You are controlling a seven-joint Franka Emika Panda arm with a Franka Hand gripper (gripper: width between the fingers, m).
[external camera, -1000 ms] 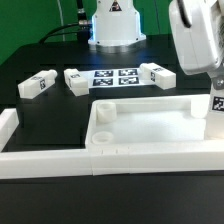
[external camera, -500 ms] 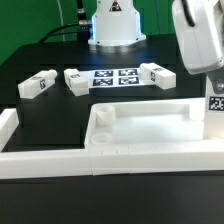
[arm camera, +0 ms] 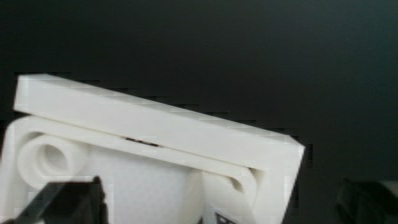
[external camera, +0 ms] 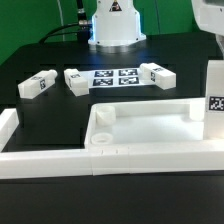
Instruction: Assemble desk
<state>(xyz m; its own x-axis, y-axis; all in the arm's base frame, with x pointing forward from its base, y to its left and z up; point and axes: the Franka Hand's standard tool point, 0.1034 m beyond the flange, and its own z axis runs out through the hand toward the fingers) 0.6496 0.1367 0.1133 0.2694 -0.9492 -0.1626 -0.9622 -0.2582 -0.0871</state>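
The white desk top [external camera: 140, 105] lies rim-up in the middle, with a round socket [external camera: 104, 112] in its near-left corner. One tagged white leg [external camera: 214, 98] stands upright at the top's corner on the exterior view's right. Three more legs [external camera: 38, 84] [external camera: 76, 79] [external camera: 157, 74] lie on the black table behind it. My gripper [arm camera: 217, 205] is open above the standing leg [arm camera: 214, 190], its dark fingers [arm camera: 71, 200] well apart on either side. The wrist view looks down on the top's corner [arm camera: 160, 120]. In the exterior view only a sliver of my hand [external camera: 212, 10] shows.
The marker board [external camera: 116, 77] lies flat between the loose legs. Long white border rails [external camera: 40, 160] run along the front and the exterior view's left [external camera: 8, 122]. The robot base [external camera: 115, 25] stands at the back.
My gripper has let go of the upright leg and moved almost out of the exterior view. The leg stays standing at the top's corner.
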